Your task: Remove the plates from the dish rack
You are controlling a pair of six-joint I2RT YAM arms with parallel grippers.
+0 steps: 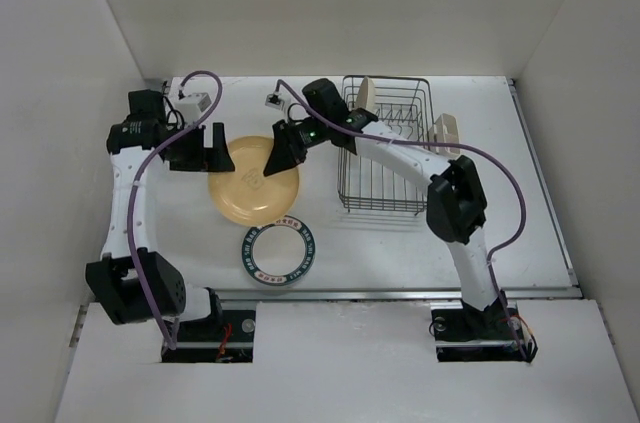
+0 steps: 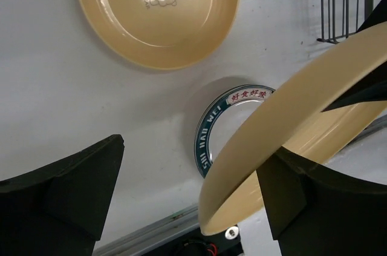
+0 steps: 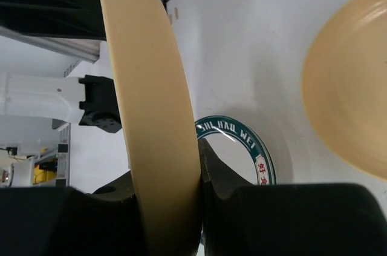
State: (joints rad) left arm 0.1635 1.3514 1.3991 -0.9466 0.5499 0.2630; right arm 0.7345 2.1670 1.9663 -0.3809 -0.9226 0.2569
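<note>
My right gripper (image 3: pixel 166 207) is shut on the rim of an orange-yellow plate (image 3: pixel 151 117) and holds it face up, tilted, above the table. In the top view that gripper (image 1: pixel 282 153) is left of the dish rack (image 1: pixel 385 205). My left gripper (image 2: pixel 190 159) is open, and the held plate's (image 2: pixel 290 129) lower rim reaches in between its fingers, close to the right one (image 2: pixel 314 201). Another orange-yellow plate (image 1: pixel 255 188) lies flat below. A teal-rimmed white plate (image 1: pixel 280 253) lies nearer the arms. A cream plate (image 1: pixel 365 95) stands in the rack's far left corner.
A small beige box (image 1: pixel 447 128) is clipped to the rack's right side. A small camera is mounted on each of my grippers. White walls close the table in on three sides.
</note>
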